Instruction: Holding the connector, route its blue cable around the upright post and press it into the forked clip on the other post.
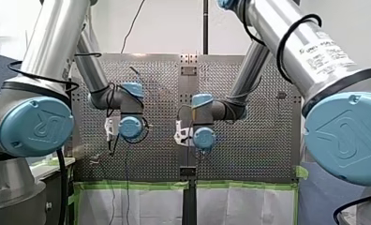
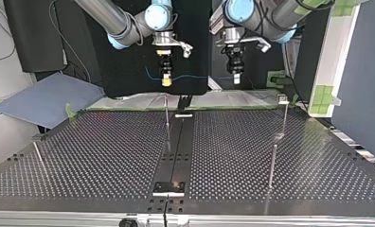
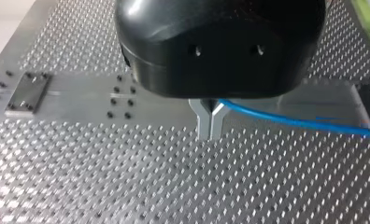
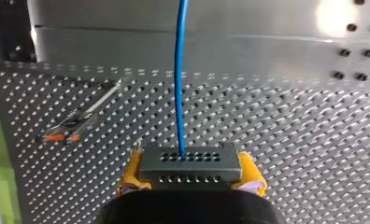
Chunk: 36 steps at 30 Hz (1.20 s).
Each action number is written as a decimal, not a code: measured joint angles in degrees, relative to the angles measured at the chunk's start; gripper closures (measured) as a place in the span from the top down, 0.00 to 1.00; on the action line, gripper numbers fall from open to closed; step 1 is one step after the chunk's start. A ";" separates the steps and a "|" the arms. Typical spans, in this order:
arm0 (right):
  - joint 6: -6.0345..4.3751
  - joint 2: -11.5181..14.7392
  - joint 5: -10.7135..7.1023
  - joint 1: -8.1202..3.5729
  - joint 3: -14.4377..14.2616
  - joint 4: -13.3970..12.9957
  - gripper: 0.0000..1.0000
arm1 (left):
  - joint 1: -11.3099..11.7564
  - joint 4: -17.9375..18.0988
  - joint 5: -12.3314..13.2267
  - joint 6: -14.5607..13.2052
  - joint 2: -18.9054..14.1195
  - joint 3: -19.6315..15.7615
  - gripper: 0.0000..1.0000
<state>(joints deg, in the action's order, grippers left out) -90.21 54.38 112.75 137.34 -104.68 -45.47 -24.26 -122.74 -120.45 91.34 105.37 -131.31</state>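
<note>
My right gripper (image 4: 191,171) is shut on a black connector (image 4: 190,159), held between its yellow pads (image 4: 132,168). The blue cable (image 4: 179,70) leaves the connector's face and runs straight ahead over the perforated table. My left gripper (image 3: 210,131) has its metal fingers (image 3: 204,116) shut on the blue cable (image 3: 295,122), which trails off to one side. In the top view both grippers hang above the table's far edge, the right gripper (image 2: 165,81) at the left and the left gripper (image 2: 236,78) at the right, with the cable (image 2: 197,77) strung between them. A thin upright post (image 2: 166,116) stands below the right gripper.
More thin posts rise from the table: one topped by a small fitting (image 2: 284,111) at the top view's far right, one (image 2: 272,165) nearer on that side, and a leaning one (image 2: 39,156) at its left. A dark rail (image 2: 178,146) runs down the middle.
</note>
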 joint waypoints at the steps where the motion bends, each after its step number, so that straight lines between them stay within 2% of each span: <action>1: 0.12 0.46 -0.44 -0.06 0.00 0.45 0.00 | 0.48 -0.45 -0.03 -0.13 -0.48 0.00 0.00; 9: 0.46 4.40 -4.14 -0.66 1.04 4.39 0.00 | 3.87 -3.49 -0.34 -0.10 -4.25 0.33 0.00; 14: 0.59 6.91 -6.60 -1.16 3.31 6.91 0.00 | 4.25 -3.77 -0.45 0.03 -5.05 0.57 0.00; 23: 0.49 11.04 -10.70 -1.53 7.41 11.04 0.00 | 4.97 -7.31 -3.09 1.56 -8.70 3.57 0.00; 36: -0.53 18.20 -14.24 -1.66 14.56 18.20 0.00 | 6.68 -14.49 -3.77 5.08 -15.89 8.56 0.00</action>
<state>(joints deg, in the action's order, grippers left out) -90.75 72.58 98.51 135.68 -90.12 -27.27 -17.58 -137.23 -124.22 96.42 89.48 -122.76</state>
